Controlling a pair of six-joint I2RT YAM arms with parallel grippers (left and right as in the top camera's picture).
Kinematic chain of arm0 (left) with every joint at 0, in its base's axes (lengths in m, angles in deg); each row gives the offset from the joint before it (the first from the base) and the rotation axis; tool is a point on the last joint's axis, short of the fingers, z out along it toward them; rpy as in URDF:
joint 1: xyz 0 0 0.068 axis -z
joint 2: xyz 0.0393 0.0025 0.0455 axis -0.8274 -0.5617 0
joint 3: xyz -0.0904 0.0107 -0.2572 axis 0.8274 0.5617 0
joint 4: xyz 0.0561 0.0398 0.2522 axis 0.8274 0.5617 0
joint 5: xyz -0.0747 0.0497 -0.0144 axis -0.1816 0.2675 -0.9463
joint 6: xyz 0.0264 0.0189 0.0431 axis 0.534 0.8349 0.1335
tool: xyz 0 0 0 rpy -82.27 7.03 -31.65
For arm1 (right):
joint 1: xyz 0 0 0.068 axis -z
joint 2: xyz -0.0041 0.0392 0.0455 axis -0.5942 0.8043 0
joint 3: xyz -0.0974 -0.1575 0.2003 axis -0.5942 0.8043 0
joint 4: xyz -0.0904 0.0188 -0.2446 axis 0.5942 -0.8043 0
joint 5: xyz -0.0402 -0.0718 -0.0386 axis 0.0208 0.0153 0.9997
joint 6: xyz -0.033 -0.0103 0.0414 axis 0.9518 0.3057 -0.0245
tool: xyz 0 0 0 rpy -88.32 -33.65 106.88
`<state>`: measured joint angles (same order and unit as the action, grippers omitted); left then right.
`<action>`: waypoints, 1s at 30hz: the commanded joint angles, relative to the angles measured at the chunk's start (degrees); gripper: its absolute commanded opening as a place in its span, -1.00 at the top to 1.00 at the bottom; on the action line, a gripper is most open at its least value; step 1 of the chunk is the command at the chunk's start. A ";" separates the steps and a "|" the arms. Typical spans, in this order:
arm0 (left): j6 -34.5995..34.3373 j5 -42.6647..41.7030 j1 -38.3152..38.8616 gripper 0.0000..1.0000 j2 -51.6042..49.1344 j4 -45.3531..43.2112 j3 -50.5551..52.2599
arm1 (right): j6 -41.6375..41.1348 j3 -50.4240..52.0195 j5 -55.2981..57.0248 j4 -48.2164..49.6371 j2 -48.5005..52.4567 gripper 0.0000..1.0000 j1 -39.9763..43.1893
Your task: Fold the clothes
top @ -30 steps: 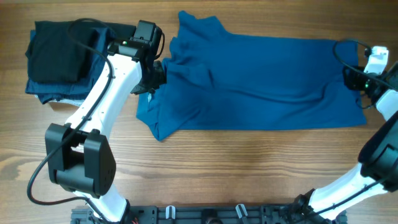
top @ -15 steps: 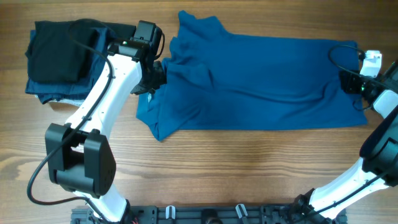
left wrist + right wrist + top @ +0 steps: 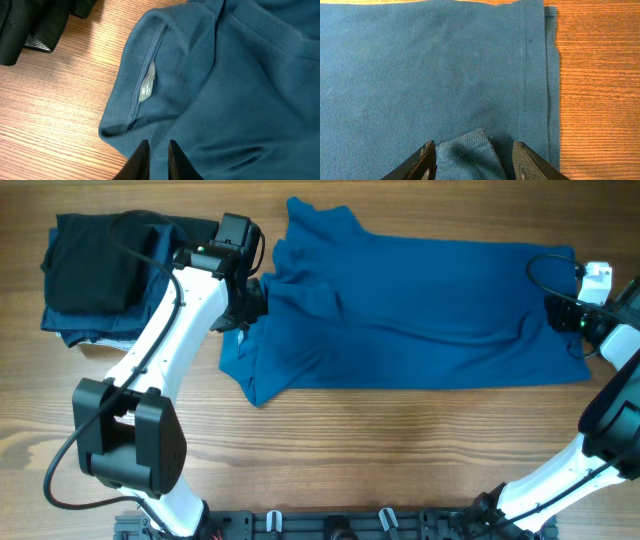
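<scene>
Left gripper [image 3: 156, 161] shut and empty above blue polo shirt [image 3: 420, 315]; right gripper [image 3: 475, 160] straddling raised hem fold, grasp unclear; may slip when lifted

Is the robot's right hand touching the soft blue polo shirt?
Touching. In the right wrist view, the right gripper has a raised bunch of the bright blue polo shirt between its two black fingers, with fabric against the left one.

Lab-style robot bench: wood-grain table [image 3: 400, 440], two fixed arms, garments laid out.
</scene>
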<state>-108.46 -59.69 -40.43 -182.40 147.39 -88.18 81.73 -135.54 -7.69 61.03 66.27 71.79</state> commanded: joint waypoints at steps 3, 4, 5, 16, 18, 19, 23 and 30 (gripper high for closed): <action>-0.59 -0.55 -0.09 0.73 -0.35 0.04 0.59 | 0.87 -0.37 0.33 0.79 3.67 0.06 -0.15; -0.59 -0.55 -0.09 0.73 -0.35 0.04 0.59 | 0.42 -0.37 0.28 0.94 3.76 0.06 -0.17; -0.61 -0.55 -0.09 0.73 -0.35 0.04 0.59 | -0.33 -0.37 0.31 1.18 3.76 0.06 -0.17; -0.61 -0.55 -0.09 0.73 -0.35 0.04 0.59 | -8.57 -1.40 0.15 2.71 2.43 0.91 -0.17; -0.61 -0.55 -0.09 0.72 -0.35 0.02 0.59 | -9.05 -1.40 0.20 2.58 1.44 0.91 -0.17; -0.61 -0.55 -0.09 0.71 -0.35 0.00 0.59 | -9.03 -1.40 0.31 2.47 0.83 0.91 -0.15; -0.61 -0.52 -0.09 0.70 -0.35 -0.37 0.59 | -9.40 -1.40 4.09 1.46 -0.94 0.91 0.00; -0.61 -0.55 -0.09 0.71 -0.35 -1.05 0.59 | -9.46 -1.40 10.62 -1.01 -4.24 0.91 0.00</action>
<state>-108.46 -59.69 -40.43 -182.40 146.58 -88.16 73.23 -135.54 -1.55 60.93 64.96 71.79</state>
